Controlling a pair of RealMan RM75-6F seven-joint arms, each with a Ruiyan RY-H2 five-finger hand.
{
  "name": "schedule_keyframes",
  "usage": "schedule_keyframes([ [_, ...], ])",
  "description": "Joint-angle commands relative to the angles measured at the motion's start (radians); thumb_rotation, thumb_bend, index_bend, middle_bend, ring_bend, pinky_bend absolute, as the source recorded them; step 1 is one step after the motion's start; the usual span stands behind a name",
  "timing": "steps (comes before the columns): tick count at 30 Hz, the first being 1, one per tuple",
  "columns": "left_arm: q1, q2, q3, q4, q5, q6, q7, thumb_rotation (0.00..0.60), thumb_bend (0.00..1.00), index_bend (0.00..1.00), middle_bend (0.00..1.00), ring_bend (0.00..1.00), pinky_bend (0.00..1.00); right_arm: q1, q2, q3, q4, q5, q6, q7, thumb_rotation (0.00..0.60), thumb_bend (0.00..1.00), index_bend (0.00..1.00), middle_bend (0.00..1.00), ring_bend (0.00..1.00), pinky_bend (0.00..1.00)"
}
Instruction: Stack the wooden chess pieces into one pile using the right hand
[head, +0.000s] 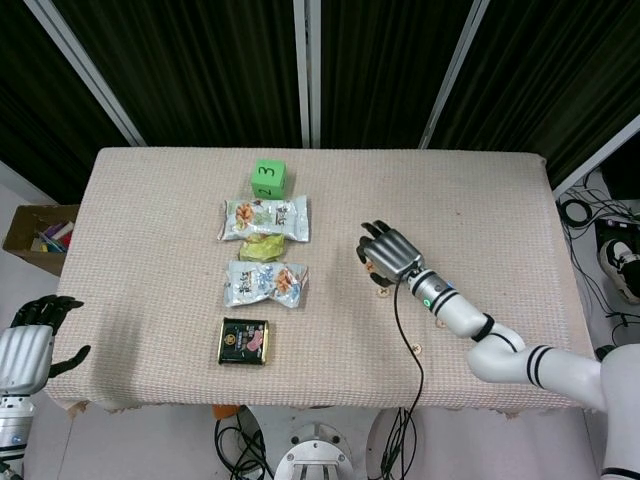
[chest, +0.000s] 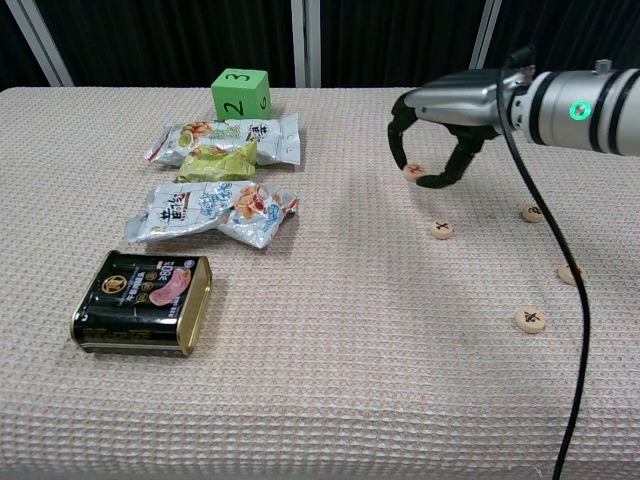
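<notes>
Just small round tan chess pieces (chest: 441, 230), dark-inscribed.

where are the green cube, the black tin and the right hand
green cube (chest: 241, 94), chest view, front face.
black tin (chest: 143, 301), chest view, top label.
right hand (chest: 440, 115), chest view, middle of hand.

Beige waffle-weave cloth on the table (chest: 330, 400). Bright green cube (chest: 241, 93) with dark numerals. Silvery-white snack packets (chest: 228, 137) printed in orange and green, a yellow-green packet (chest: 217, 161) between them. Black tin (chest: 141, 302) with gold edges and a pink picture on its label. Pale wooden chess pieces (chest: 530, 320) marked in dark or red characters. Black-fingered right hand (chest: 432, 135) on a white, black-banded arm (head: 520, 365) with a green light. Black left hand (head: 45, 312)
</notes>
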Motion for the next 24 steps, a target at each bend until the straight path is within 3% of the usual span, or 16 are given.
schedule_keyframes([
  [1, 0.002, 0.001, 0.0, -0.004, 0.001, 0.003, 0.003, 0.6, 0.17, 0.27, 0.23, 0.15, 0.19, -0.025, 0.007, -0.039, -0.026, -0.032, 0.018, -0.035, 0.6, 0.36, 0.51, 0.31, 0.06, 0.14],
  [11, 0.011, -0.001, 0.007, -0.005, -0.007, 0.0, 0.001, 0.6, 0.17, 0.27, 0.23, 0.15, 0.19, -0.043, -0.049, -0.076, 0.032, -0.065, 0.038, -0.076, 0.6, 0.36, 0.48, 0.3, 0.06, 0.13],
  [24, 0.006, 0.0, 0.006, -0.008, -0.007, -0.01, 0.003, 0.6, 0.17, 0.27, 0.22, 0.15, 0.19, -0.065, -0.043, -0.08, 0.026, -0.075, 0.066, -0.096, 0.6, 0.36, 0.45, 0.29, 0.06, 0.12],
])
